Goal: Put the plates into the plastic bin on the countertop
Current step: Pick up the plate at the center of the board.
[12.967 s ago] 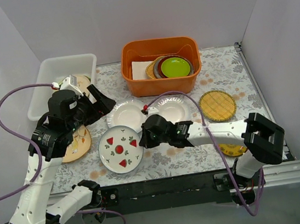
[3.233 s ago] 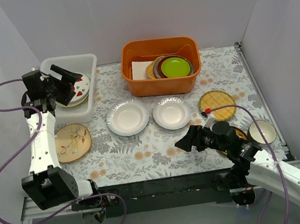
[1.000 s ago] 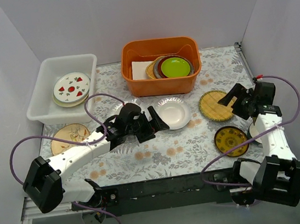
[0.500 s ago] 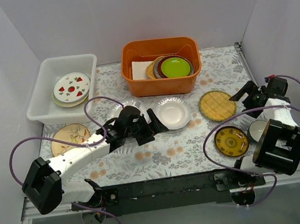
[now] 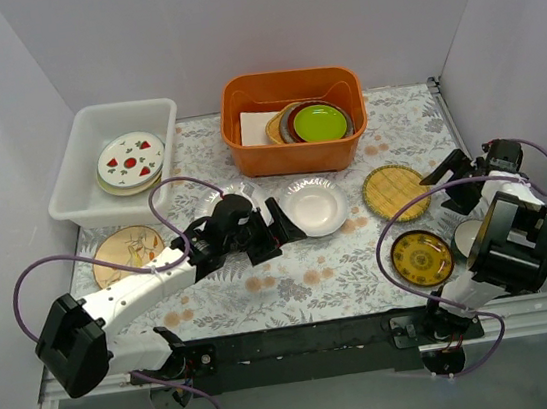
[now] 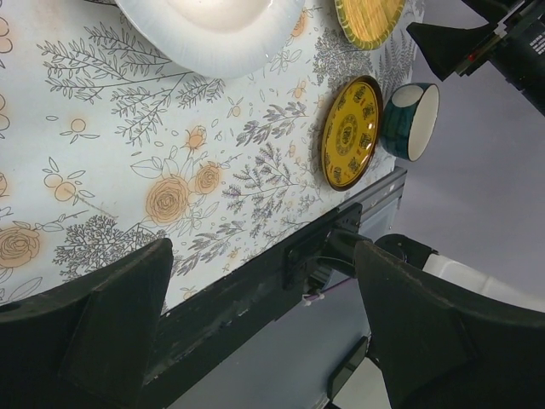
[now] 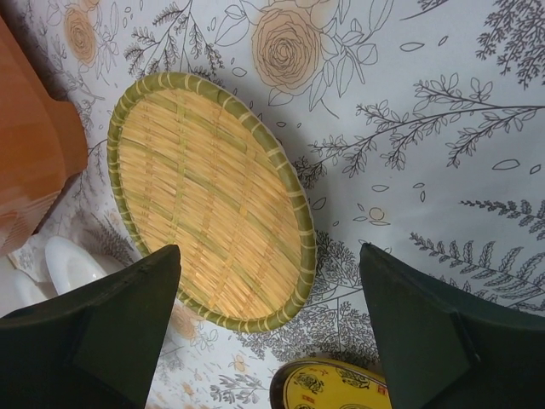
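The plastic bin (image 5: 79, 180) stands at the back left of the countertop (image 5: 304, 283), with a stack of plates in it and a red-fruit one (image 5: 131, 161) on top. On the countertop lie a peach plate (image 5: 127, 252), a white plate (image 5: 314, 206), a yellow woven plate (image 5: 396, 191) and a dark brown-gold plate (image 5: 422, 258). A second white plate (image 5: 220, 197) is mostly hidden under my left arm. My left gripper (image 5: 279, 234) is open and empty beside the white plate (image 6: 213, 30). My right gripper (image 7: 271, 256) is open and empty, just right of the woven plate (image 7: 213, 200).
An orange tub (image 5: 293, 119) at the back centre holds a lime-green plate (image 5: 320, 121) and maroon-rimmed ones. A teal bowl (image 6: 409, 119) sits by the dark brown-gold plate (image 6: 349, 132) near the front right edge. Grey walls close in both sides.
My right arm has swung back to the right edge, its gripper still aimed at the woven plate. The left arm has moved down and to the right. The red-fruit plate has moved from the countertop into the plastic bin.
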Controlling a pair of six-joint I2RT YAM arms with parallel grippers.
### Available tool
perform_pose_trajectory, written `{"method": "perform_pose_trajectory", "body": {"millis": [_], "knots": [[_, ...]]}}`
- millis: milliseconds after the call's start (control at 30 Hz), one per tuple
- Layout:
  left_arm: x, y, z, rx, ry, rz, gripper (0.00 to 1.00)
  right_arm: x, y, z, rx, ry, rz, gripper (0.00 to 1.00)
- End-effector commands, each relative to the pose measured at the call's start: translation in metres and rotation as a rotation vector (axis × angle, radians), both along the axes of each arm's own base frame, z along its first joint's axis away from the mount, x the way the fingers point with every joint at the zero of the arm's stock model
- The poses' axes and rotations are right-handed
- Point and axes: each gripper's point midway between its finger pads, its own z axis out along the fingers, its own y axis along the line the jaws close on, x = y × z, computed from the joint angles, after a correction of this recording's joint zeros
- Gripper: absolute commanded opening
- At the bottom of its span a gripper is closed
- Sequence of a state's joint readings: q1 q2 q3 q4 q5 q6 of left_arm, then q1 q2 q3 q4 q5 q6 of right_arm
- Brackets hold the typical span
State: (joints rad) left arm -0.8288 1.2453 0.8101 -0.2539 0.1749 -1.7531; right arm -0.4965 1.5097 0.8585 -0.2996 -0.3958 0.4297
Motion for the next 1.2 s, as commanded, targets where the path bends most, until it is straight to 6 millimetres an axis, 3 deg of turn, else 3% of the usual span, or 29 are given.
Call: {"method": "perform_pose_trajectory", "body": {"millis": [0, 733, 1167], "knots": [[-0.001, 0.003, 0.012, -0.031, -0.031, 0.009, 0.87, 0.016, -0.012, 0.008, -0.04, -0.065, -0.003, 0.92], [-0.007, 0.008, 0.01, -0.045, -0.023, 0.02, 0.87, 0.005, -0.003, -0.037, 0.003, -0.008, 0.02, 0.84], [-0.004, 0.006, 0.011, -0.041, -0.022, 0.023, 0.87, 0.001, 0.011, -0.051, 0.075, -0.008, 0.041, 0.69]]}}
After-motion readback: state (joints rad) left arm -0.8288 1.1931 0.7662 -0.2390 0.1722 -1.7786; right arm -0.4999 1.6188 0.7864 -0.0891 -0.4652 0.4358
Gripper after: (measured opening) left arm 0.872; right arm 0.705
